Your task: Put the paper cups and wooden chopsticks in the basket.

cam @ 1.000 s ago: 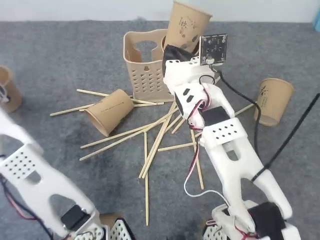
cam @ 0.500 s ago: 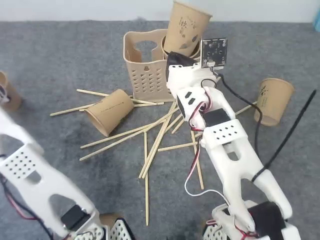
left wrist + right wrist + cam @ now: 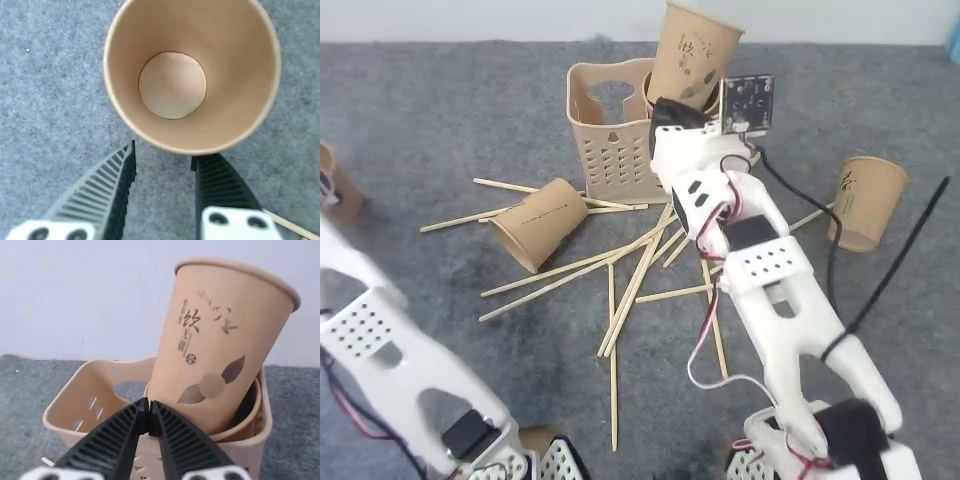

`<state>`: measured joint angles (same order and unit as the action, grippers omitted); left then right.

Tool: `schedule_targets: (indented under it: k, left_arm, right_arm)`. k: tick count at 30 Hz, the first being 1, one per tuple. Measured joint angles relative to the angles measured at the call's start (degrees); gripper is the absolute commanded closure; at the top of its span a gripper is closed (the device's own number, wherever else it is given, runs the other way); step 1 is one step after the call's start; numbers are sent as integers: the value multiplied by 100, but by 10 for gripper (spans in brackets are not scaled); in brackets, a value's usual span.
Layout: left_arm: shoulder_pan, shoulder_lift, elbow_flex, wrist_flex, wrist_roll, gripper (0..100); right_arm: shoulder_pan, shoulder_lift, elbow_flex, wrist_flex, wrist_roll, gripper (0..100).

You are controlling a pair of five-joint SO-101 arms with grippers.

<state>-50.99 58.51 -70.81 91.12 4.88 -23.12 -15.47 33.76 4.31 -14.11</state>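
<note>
A: Did anything change at the basket (image 3: 603,150)?
B: Barely. The right end effector (image 3: 149,405) stayed closed, empty, beside it; the tilted cup (image 3: 694,50) stayed inside. The left end effector (image 3: 165,156) gaped above an upright cup (image 3: 190,75), well apart.

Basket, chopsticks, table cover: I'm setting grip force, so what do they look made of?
Basket: likely moulded plastic, beige and smooth, with slotted walls and cut-out handles.
Chopsticks: pale bare wood or bamboo, matte, thin straight sticks.
Table cover: probably felt or low-pile carpet, grey, with a fuzzy matte texture.
</note>
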Motion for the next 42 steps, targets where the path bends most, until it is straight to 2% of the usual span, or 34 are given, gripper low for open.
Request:
schedule_targets:
  k: [4, 9, 16, 25, 28, 33, 36, 42]
  left_arm:
    - [0, 0, 0, 0, 0, 818]
    - [0, 0, 0, 0, 0, 818]
    - [0, 0, 0, 0, 0, 818]
    - [0, 0, -26, 0, 0, 817]
    - [-18, 0, -360, 35, -9, 816]
    - [-62, 0, -1310, 642, -246, 816]
    - [-44, -53, -1635, 730, -334, 816]
    - [-18, -88, -1714, 756, -360, 816]
  right_arm:
    - [237, 501, -334, 0, 0, 991]
    - [193, 440, -299, 0, 9, 991]
    - [-519, -1284, 738, 105, 9, 990]
    - [-475, -3771, 791, 2418, 35, 990]
    - [-193, -4334, 791, 3569, 35, 990]
    - [132, -4923, 791, 5081, 35, 990]
    - [352, -5134, 1002, 5486, 105, 990]
    - [642, -5187, 2136, 5556, 501, 990]
